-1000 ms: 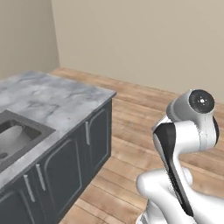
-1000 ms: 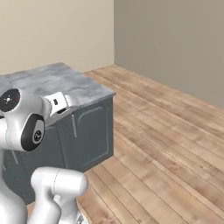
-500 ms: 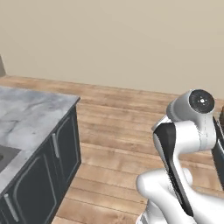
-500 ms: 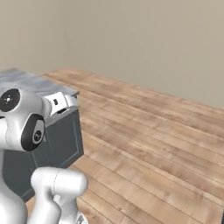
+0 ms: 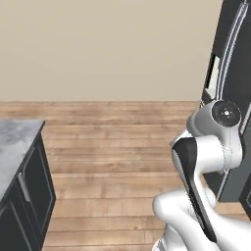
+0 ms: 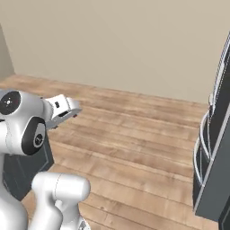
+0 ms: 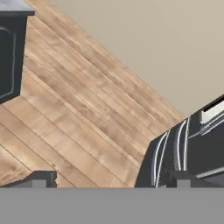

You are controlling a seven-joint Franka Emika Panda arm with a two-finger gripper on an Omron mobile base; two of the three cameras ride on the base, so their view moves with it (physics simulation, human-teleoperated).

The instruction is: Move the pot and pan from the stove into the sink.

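1. My fingers [image 7: 109,177] stand spread wide, grasping nothing, over bare wooden floor [image 5: 117,162].
2. I cannot place pot, pan, stove or sink; marble counter [image 5: 12,147] lies left.

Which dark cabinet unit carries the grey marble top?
The low island cabinet at left; the tall dark unit at right rises past the frame, with long silver handles.

Counter [image 5: 12,142] left, cabinet [image 5: 233,73] right (floor [image 5: 112,147] between)

Claw [image 7: 109,178] wide apart, empty
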